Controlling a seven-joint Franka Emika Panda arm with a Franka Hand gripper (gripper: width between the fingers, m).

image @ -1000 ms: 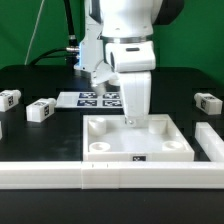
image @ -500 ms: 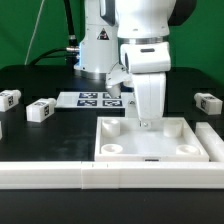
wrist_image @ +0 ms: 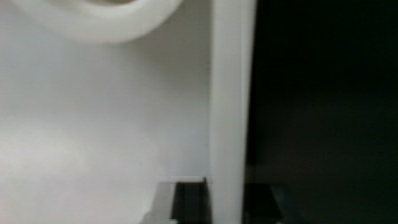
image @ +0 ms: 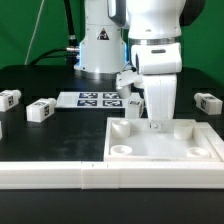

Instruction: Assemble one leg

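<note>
My gripper [image: 156,126] points straight down at the back rim of the big flat white square panel [image: 166,149], which lies against the long white front rail [image: 50,174]. In the wrist view the gripper [wrist_image: 226,200] has its two dark fingers on either side of the panel's thin rim wall [wrist_image: 228,100] and is shut on it. One round corner socket [wrist_image: 116,15] shows there. Five legs lie loose on the table. Three are at the exterior view's left [image: 10,98] [image: 40,110], one is at its right [image: 207,101] and one is beside the marker board.
The marker board [image: 92,99] lies flat behind the panel, near the robot base [image: 98,50]. The front rail runs along the whole near edge of the table. A green backdrop stands behind.
My gripper has moved toward the exterior view's right, and the panel has slid that way with it along the front rail. The legs have not moved.
</note>
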